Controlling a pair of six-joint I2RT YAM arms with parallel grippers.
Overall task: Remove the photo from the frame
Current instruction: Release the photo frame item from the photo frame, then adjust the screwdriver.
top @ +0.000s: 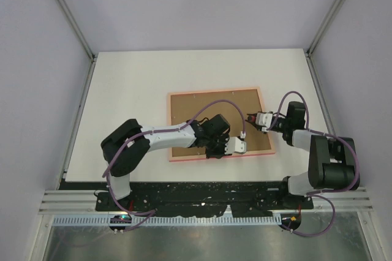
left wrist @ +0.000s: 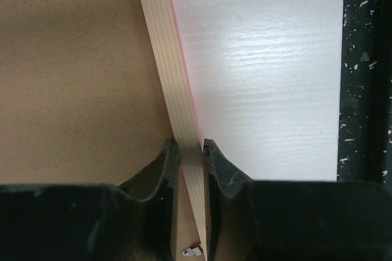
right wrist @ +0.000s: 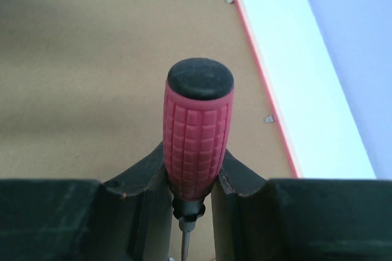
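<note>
from above, the frame [top: 214,91] lies back-up on the table [top: 135,89], its opening filled by a brown board [top: 208,106] — the photo can't be seen. the left gripper [top: 216,149] is down at the frame's near rim. the right gripper [top: 252,117] hangs over the board, off to the left gripper's right and apart from it, with a red-handled screwdriver [top: 249,116] in it.

left wrist view: the left gripper [left wrist: 191,147] is closed narrow on the rim of the frame [left wrist: 166,59], with one of its fingers [left wrist: 164,166] on the board side and the other on the outer side. the pale rim with its pink edge runs ahead from the jaws, slanting left. the board [left wrist: 73,77] is left of the jaws and the white table [left wrist: 257,71] is right of them. a small metal clip [left wrist: 195,250] shows just behind the fingertips.

right wrist view: the right gripper [right wrist: 193,151] clamps the screwdriver [right wrist: 197,114] low on its handle — the black cap points away from the jaws and the thin shaft runs back between them. beyond lies the board [right wrist: 92,59]. ahead and to the right runs the frame's pink edge [right wrist: 262,71], with two little clips [right wrist: 268,118] beside it.
</note>
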